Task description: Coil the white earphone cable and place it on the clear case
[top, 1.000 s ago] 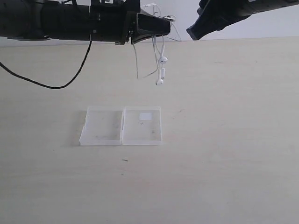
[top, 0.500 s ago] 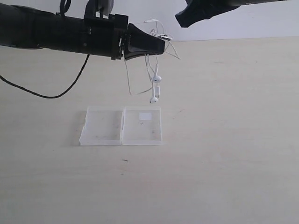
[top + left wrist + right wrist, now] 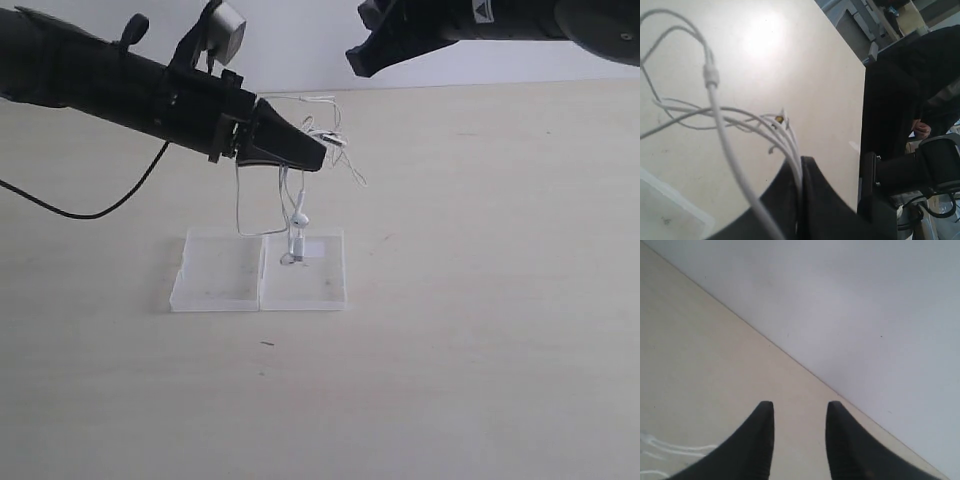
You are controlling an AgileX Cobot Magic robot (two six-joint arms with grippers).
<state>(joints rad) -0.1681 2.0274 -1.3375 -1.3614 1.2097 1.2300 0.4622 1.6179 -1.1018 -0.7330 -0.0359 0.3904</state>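
The earphone cable (image 3: 297, 228) is hanging in loose loops from the left gripper (image 3: 312, 156), with its earbuds dangling over the labelled half of the clear case (image 3: 225, 278); cannot tell whether they are touching it. The case is lying open and flat on the table (image 3: 480, 320). The left wrist view is adding what the exterior view is hiding: jaws pressed together on several cable strands. The right gripper (image 3: 360, 58) is hovering high, well apart; its wrist view is showing both fingers (image 3: 760, 440) parted, nothing between them.
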